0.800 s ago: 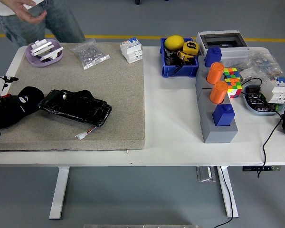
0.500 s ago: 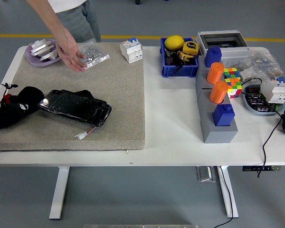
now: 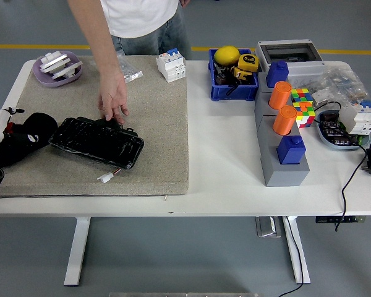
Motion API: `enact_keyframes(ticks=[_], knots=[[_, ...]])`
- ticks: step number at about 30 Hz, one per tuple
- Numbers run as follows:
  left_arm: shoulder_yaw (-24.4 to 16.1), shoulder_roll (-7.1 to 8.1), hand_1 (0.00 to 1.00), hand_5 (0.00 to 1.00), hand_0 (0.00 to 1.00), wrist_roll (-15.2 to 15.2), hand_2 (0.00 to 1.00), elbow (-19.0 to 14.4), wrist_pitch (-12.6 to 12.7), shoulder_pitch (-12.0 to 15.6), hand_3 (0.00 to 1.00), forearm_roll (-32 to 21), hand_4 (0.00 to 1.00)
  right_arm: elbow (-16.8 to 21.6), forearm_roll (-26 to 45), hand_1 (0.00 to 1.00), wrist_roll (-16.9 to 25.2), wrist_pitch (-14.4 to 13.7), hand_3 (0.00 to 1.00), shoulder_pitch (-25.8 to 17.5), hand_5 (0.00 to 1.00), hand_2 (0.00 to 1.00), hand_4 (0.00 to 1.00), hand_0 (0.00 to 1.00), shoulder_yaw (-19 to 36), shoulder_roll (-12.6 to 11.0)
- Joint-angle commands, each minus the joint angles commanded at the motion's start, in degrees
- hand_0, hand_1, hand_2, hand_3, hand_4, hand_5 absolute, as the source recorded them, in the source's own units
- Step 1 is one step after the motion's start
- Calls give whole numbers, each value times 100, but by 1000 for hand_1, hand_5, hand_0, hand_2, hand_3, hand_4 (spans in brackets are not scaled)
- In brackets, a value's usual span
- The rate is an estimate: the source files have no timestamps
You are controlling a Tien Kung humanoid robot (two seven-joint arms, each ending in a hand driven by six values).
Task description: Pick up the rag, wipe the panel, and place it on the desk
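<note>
1. From my remote station: the left hand (image 3: 3, 139) sits at the counter's left edge, on the grey mat (image 3: 154, 154), with something black bundled against it, likely the rag (image 3: 34, 131); I cannot tell whether the fingers are closed on it or merely resting beside it
2. The glossy black panel (image 3: 96, 142) lies flat on the mat toward the near-left corner of the counter (image 3: 222, 179), its left end touching the dark bundle, a small white connector on a wire at its near side
3. A person at the far edge reaches down over the mat, one hand (image 3: 114, 99) with fingertips at the panel's far edge, touching it or just above it
4. My read on progress: nothing looks finished; the rag is at the hand but not clearly lifted, the panel shows no sign of being wiped, and the set-down is still to come
5. The right arm is out of view; the blue bin (image 3: 233, 86), grey blocks with orange cylinders (image 3: 283, 105) and the colour cube (image 3: 302, 105) crowd the far-right corner, well apart from the work
6. I would hold off wiping while the person's hand is on the panel
</note>
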Motion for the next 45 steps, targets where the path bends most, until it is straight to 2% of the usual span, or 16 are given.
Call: enact_keyframes(ticks=[1, 2, 7, 8, 13, 14, 19, 25, 26, 31, 32, 37, 38, 43, 44, 45], knots=[[12, -4, 882, 227, 812, 12, 867, 14, -7, -1, 791, 13, 873, 1, -3, 657, 10, -12, 554, 3, 354, 663, 842, 771, 6, -1], [23, -7, 830, 241, 705, 17, 818, 23, -8, -1, 671, 16, 869, 2, -9, 656, 17, -23, 553, 4, 352, 660, 840, 767, 16, -1], [82, -2, 830, 241, 705, -2, 818, 96, -1, -29, 671, -39, 869, -5, -23, 656, 40, -50, 553, 1, 352, 660, 840, 767, 68, 8], [75, -5, 783, 222, 526, -10, 806, 93, 13, -29, 646, -29, 851, -7, -18, 654, 43, -53, 552, 1, 353, 658, 840, 767, 70, 9], [132, -1, 783, 222, 526, -20, 806, 79, 117, -54, 646, -33, 851, -11, -5, 654, 43, -54, 552, 7, 353, 658, 840, 767, 65, 6], [149, 0, 740, 84, 410, -22, 775, 84, 139, -61, 604, -35, 710, -11, -8, 653, 48, -59, 552, 7, 355, 657, 840, 766, 76, 7], [182, -12, 740, 84, 410, 22, 775, 113, 211, -65, 604, -3, 710, -12, -39, 653, 78, -92, 552, 15, 355, 657, 840, 766, 140, 13], [205, -19, 711, 58, 379, 30, 772, 204, 271, -75, 591, 26, 656, -16, -79, 650, 109, -135, 557, 12, 348, 658, 851, 760, 222, 17], [216, -18, 691, 2, 364, 34, 754, 228, 277, -79, 591, 39, 571, -18, -87, 649, 114, -144, 558, 13, 349, 658, 855, 757, 237, 17], [274, -26, 691, 2, 364, 52, 754, 278, 368, -90, 591, 109, 571, -30, -124, 649, 131, -174, 558, 11, 349, 658, 855, 757, 326, 19], [283, -27, 608, 2, 332, 57, 723, 281, 381, -93, 585, 120, 262, -31, -125, 645, 134, -177, 562, 11, 352, 662, 865, 754, 336, 20], [322, -41, 608, 2, 332, 112, 723, 306, 488, -104, 585, 173, 262, -36, -156, 645, 146, -197, 562, 26, 352, 662, 865, 754, 395, 24], [324, -43, 562, 2, 318, 116, 694, 308, 506, -102, 568, 192, 34, -38, -157, 644, 145, -198, 564, 28, 359, 662, 873, 753, 398, 24], [342, -52, 562, 2, 318, 115, 694, 311, 615, -87, 568, 200, 34, -49, -157, 644, 146, -200, 564, 20, 359, 662, 873, 753, 422, 33], [346, -53, 529, 2, 253, 121, 661, 311, 636, -85, 451, 212, 2, -51, -150, 643, 144, -197, 566, 21, 368, 667, 886, 753, 411, 33], [356, -53, 529, 2, 253, 119, 661, 309, 668, -82, 451, 207, 2, -52, -154, 643, 146, -199, 566, 20, 368, 667, 886, 753, 419, 35]])
